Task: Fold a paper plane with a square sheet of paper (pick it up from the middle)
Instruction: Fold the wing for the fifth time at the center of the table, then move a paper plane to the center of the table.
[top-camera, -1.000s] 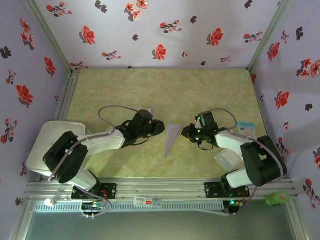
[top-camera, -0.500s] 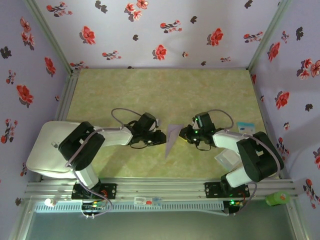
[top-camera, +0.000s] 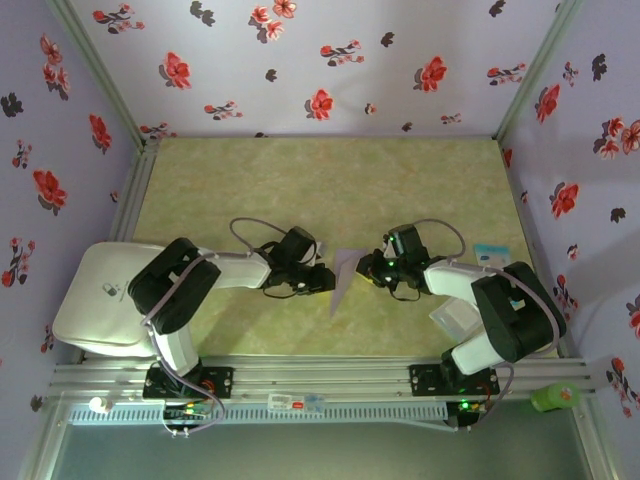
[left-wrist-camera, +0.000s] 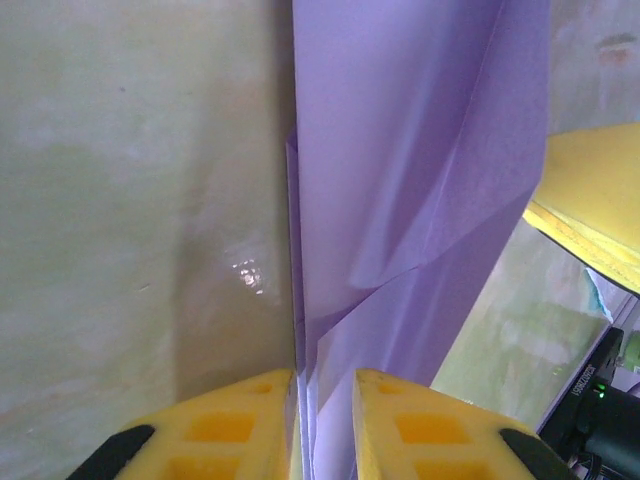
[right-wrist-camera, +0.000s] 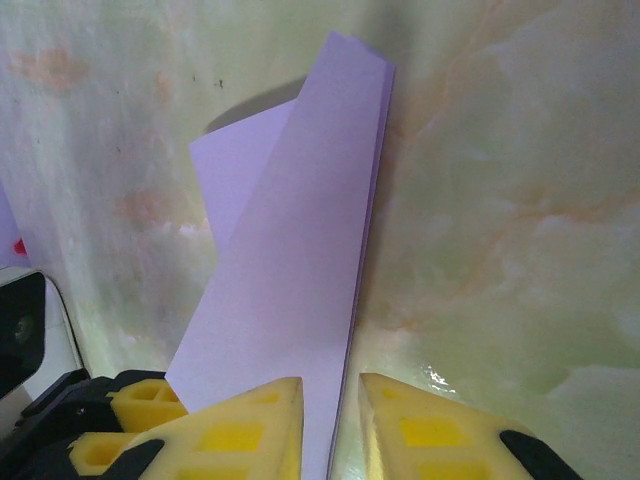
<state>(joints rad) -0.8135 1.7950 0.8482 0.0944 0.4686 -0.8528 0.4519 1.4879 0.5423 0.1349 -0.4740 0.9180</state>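
My left pincer (left-wrist-camera: 325, 390) is at the edge of the plane (left-wrist-camera: 400, 150), its yellow fingers (left-wrist-camera: 235, 420) part open over the folded layers. My right pincer (right-wrist-camera: 331, 400) is part open at the edge of the same plane on the opposite side, with the paper running out from between its fingers (right-wrist-camera: 420, 420). The two pincers are facing each other, close but apart, and the plane is spanning the gap between them, its narrow tip pointing back toward my bases. The table (top-camera: 300, 180) is lying under both. A card (top-camera: 490, 253) is sitting well to the right of my right pincer.
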